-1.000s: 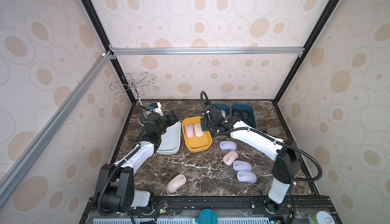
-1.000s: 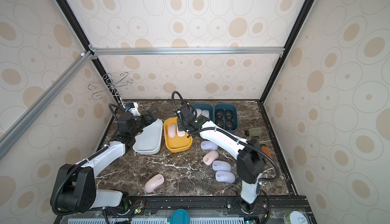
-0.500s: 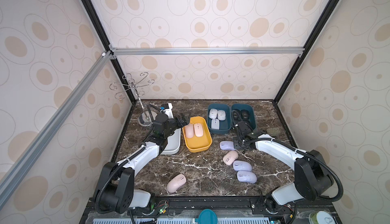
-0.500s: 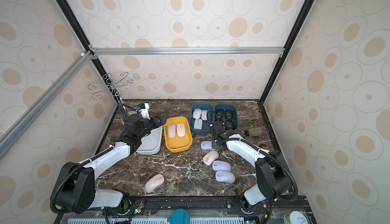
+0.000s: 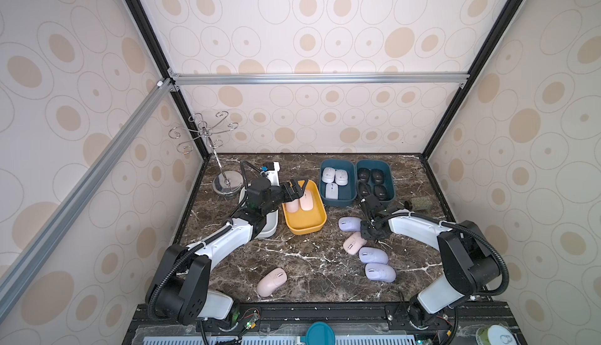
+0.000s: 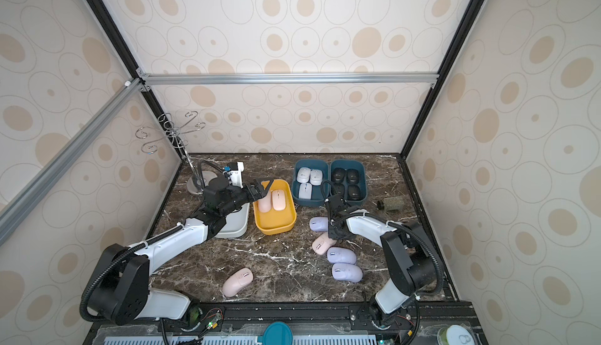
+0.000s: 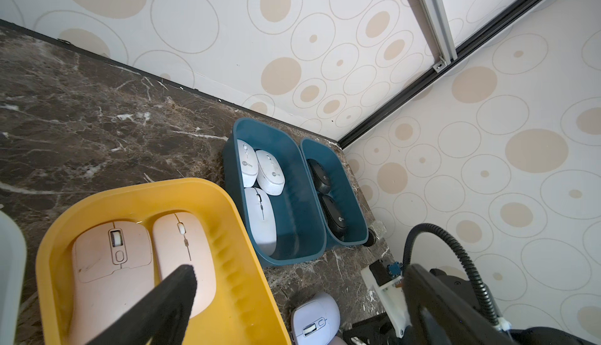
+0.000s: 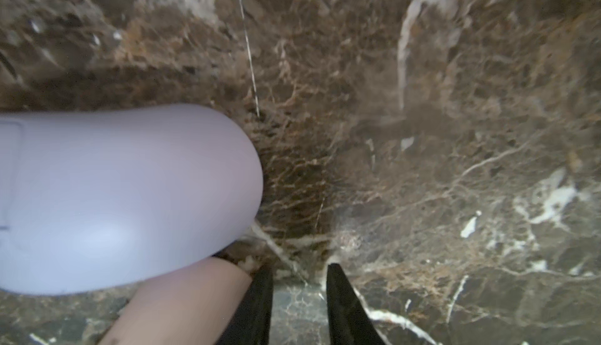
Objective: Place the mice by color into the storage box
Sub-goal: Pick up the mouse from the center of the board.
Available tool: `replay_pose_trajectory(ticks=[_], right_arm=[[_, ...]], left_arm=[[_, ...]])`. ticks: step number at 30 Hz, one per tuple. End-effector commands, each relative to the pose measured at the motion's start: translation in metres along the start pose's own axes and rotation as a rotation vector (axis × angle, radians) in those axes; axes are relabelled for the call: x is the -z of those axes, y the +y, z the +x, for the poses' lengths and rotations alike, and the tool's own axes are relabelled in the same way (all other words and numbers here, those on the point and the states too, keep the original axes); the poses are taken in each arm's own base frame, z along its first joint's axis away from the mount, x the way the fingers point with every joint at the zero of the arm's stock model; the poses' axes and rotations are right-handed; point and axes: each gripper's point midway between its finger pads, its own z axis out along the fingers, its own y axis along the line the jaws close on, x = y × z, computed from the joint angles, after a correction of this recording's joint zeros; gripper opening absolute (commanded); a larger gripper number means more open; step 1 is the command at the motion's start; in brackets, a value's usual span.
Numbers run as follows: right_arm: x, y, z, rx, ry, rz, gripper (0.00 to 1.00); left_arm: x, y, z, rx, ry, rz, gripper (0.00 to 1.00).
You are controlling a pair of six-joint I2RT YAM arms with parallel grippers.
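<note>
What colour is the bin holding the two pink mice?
Yellow; the bin shows best in the left wrist view.

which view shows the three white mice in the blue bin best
The left wrist view: the three white mice sit close up in the blue bin, scroll wheels and logos visible. Both top views show all three from above, but small. The right wrist view shows none of them.
</note>
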Motion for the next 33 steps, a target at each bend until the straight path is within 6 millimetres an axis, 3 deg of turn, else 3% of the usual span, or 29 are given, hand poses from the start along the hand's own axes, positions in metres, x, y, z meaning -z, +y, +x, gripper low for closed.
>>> replay_pose_trajectory(ticks=[1, 9, 15, 21, 26, 33], right_arm=[[-0.005, 0.017, 0.014, 0.033, 0.041, -0.083, 0.32], [0.004, 0.052, 0.039, 0.174, 0.063, -0.125, 0.32], [0.027, 0.077, 0.056, 0.271, 0.053, -0.137, 0.32], [0.034, 0.087, 0.077, 0.298, 0.068, -0.134, 0.32], [0.037, 0.123, 0.088, 0.283, 0.060, -0.243, 0.32], [0.055, 0.186, 0.077, 0.255, 0.057, -0.480, 0.32]], left_arm=[[0.000, -0.017, -0.019, -0.041, -0.038, 0.035, 1.00], [0.002, -0.014, -0.022, -0.064, -0.052, 0.008, 1.00], [0.003, -0.012, -0.024, -0.080, -0.061, -0.010, 1.00], [0.004, -0.012, -0.025, -0.084, -0.065, -0.014, 1.00], [0.005, -0.013, -0.026, -0.084, -0.068, -0.013, 1.00], [0.005, -0.011, -0.027, -0.100, -0.071, -0.031, 1.00]])
